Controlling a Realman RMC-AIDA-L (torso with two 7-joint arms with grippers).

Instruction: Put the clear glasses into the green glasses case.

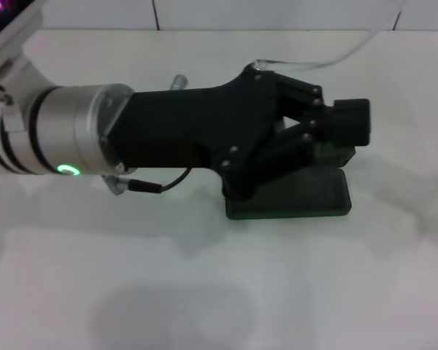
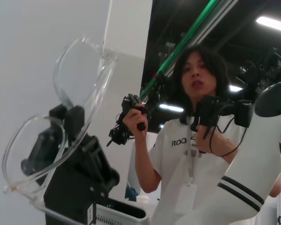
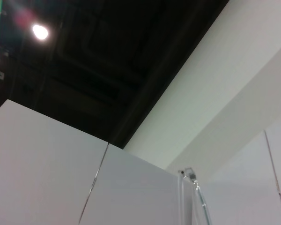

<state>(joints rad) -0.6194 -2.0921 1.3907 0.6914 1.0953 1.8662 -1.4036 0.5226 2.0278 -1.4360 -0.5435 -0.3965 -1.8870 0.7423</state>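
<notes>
On the white table (image 1: 204, 292), the left end effector (image 1: 343, 120) pinches the clear glasses (image 2: 61, 122) above the green glasses case (image 1: 292, 197).

White table (image 1: 204, 292), white wall panels (image 3: 47, 178), perhaps dark ceiling (image 3: 107, 56)

Glossy transparent plastic clear glasses (image 2: 61, 122), matt black plastic left gripper (image 1: 336, 127), smooth dark green glasses case (image 1: 306, 200).

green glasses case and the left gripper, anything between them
In the head view nothing shows between: the left gripper, holding the clear plastic glasses, hangs right over the open dark green hard case.
</notes>
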